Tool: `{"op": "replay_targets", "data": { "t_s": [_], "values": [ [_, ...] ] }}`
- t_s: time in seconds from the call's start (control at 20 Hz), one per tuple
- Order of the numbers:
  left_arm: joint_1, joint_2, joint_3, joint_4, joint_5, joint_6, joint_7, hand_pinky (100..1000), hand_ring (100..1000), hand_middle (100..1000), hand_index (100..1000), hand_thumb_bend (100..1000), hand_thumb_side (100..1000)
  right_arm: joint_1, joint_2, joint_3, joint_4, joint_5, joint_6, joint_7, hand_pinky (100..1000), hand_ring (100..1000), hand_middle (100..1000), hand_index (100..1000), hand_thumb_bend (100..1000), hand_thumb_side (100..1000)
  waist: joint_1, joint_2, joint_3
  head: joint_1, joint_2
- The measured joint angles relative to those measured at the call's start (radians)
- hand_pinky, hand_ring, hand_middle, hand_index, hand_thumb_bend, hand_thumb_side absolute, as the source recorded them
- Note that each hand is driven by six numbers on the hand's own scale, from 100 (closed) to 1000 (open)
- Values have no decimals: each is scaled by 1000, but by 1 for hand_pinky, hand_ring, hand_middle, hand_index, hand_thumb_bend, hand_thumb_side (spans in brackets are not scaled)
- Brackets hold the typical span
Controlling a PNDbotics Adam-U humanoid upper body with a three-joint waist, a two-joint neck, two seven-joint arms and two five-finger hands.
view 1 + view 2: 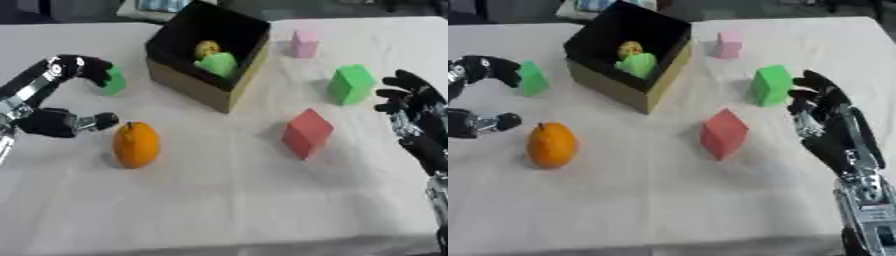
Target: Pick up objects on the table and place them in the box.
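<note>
Box (197, 87) sits at the far middle of the desk (227, 200), open top, black inside, tan outer walls. Inside it: a yellow item (206, 48) toward the back and a green item (219, 64) just in front of it, touching or nearly so.

Left of the box: small green block (532, 78), near the box's left wall. Left hand (66, 95) is on that side, fingers curved in an open C with the fingertips (98, 67) at the green block, thumb apart lower down; nothing gripped as far as I can see, contact with the block unclear.

Orange (136, 144) lies in front-left of the box, just right of the left thumb, not touching it.

Right of the box: pink block (304, 44) near its far right corner; green cube (351, 84) further right; red cube (306, 133) in front-right, turned at an angle.

Right hand (829, 125) is right of the green cube, fingers relaxed and spread, empty, close to the cube but apart.
</note>
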Motion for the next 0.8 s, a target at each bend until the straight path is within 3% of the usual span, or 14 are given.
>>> {"op": "replay_targets", "data": {
  "t_s": [0.3,0.8],
  "values": [
    [-63,48,-93,61,-33,-29,-118,841,710,698,866,693,482,1,-1,3,0,1,0,2,697,799,810,916,100,447,6,-3,-6,1,0],
    [-89,43,-138,129,-70,-44,-178,833,703,689,858,616,460,8,-7,3,0,3,0,4,697,799,810,916,100,448,12,-4,-10,1,0]
  ]
}}
